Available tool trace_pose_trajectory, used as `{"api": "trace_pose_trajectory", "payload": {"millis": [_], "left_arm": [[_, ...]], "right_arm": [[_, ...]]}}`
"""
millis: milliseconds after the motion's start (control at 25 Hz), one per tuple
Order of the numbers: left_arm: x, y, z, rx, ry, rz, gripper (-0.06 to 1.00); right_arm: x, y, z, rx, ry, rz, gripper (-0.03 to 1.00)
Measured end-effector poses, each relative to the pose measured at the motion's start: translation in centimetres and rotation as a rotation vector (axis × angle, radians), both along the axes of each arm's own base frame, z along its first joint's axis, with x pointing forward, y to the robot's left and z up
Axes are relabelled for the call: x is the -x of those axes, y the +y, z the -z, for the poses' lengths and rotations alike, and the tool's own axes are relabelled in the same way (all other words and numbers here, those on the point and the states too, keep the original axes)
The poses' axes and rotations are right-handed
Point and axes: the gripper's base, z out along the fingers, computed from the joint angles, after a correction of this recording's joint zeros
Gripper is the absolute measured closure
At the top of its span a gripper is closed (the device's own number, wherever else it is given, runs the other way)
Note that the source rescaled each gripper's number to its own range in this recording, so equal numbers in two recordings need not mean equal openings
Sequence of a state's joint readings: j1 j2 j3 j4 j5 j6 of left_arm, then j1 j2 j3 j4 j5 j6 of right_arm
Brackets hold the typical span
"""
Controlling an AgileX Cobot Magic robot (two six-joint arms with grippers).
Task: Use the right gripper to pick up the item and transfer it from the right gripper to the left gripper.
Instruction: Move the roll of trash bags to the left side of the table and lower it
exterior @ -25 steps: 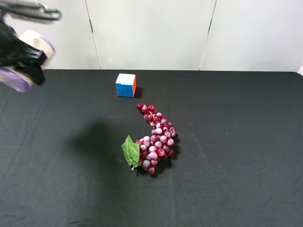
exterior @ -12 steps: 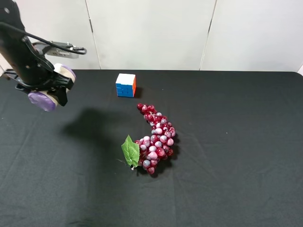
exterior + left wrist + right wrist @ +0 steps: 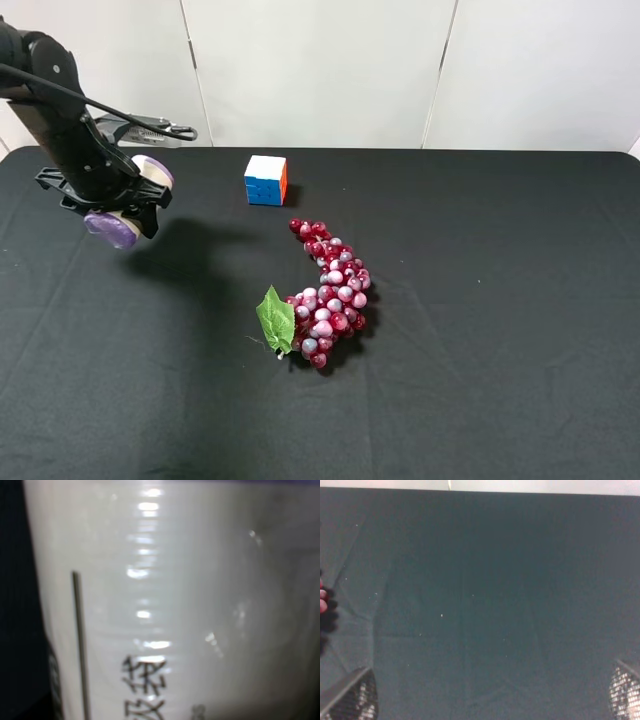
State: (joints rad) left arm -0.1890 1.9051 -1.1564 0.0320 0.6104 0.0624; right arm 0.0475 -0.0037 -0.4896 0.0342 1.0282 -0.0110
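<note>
The item [image 3: 111,228], a cream-white canister with purple caps, hangs tilted above the table's far left, one purple cap pointing down toward the front. My left gripper [image 3: 125,201] is shut on its middle. In the left wrist view the item's [image 3: 190,605] glossy cream wall with dark print fills the picture. My right gripper [image 3: 487,696] is outside the exterior high view. In the right wrist view its two fingertips [image 3: 351,701] stand far apart over bare black cloth, open, with nothing between them.
A colourful cube [image 3: 265,180] sits at the back of the black table [image 3: 500,300], left of the middle. A red grape bunch [image 3: 330,295] with a green leaf [image 3: 275,320] lies near the middle. A few grapes [image 3: 322,600] show at the right wrist view's edge.
My left arm has carried the item down and to the right, from the exterior view's upper left corner to just above the table's far left. The right gripper has not changed.
</note>
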Motion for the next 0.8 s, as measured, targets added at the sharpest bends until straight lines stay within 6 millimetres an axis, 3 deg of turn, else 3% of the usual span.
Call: {"api": "trace_pose_trajectory", "payload": {"millis": [240, 520, 560, 600, 640, 720, 800], "left_arm": [[0.2, 0.0, 1.6, -0.009, 0.048, 0.0, 0.94], [0.1, 0.0, 1.7, -0.007, 0.042, -0.001, 0.93], [0.0, 0.0, 1.7, -0.005, 0.032, -0.001, 0.78], [-0.1, 0.0, 1.7, -0.003, 0.02, -0.001, 0.51], [-0.2, 0.0, 1.7, -0.002, 0.013, -0.001, 0.32], [-0.2, 0.0, 1.7, -0.001, 0.009, -0.001, 0.09], [-0.2, 0.0, 1.7, -0.001, 0.008, -0.001, 0.01]], "right_arm": [[0.0, 0.0, 0.0, 0.0, 0.0, 0.0, -0.03], [0.0, 0.0, 0.0, 0.0, 0.0, 0.0, -0.03], [0.0, 0.0, 0.0, 0.0, 0.0, 0.0, -0.03], [0.0, 0.0, 0.0, 0.0, 0.0, 0.0, -0.03], [0.0, 0.0, 0.0, 0.0, 0.0, 0.0, -0.03], [0.0, 0.0, 0.0, 0.0, 0.0, 0.0, -0.03], [0.0, 0.0, 0.0, 0.0, 0.0, 0.0, -0.03]]}}
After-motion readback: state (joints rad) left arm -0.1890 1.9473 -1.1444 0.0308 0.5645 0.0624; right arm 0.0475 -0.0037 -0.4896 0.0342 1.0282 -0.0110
